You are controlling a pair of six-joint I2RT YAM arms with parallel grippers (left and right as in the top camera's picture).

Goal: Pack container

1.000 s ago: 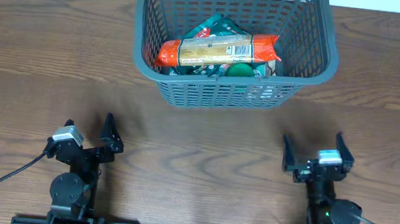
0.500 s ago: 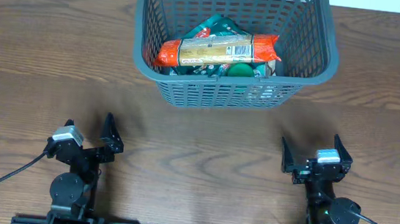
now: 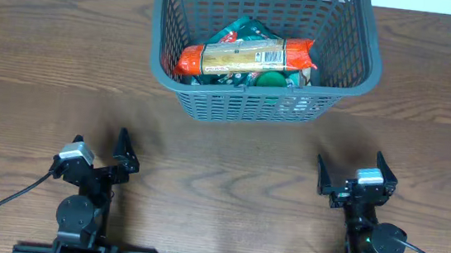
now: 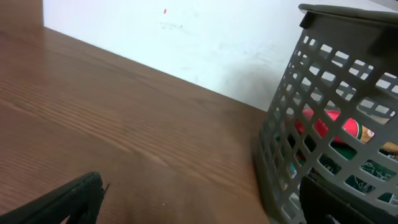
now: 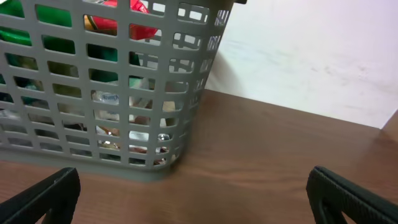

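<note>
hardly any change: right pincer [image 3: 351, 168] edged back a hair, static since. left pincer [image 3: 98, 143] same. both spread wide, empty. container [image 3: 372, 53] at far-centre of counter [image 3: 49, 60], snack packs [image 3: 244, 58] inside. packing prob. done.

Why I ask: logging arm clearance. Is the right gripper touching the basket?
Apart. The overhead view shows a wide strip of bare table between the right gripper, jaws open, and the basket.
</note>
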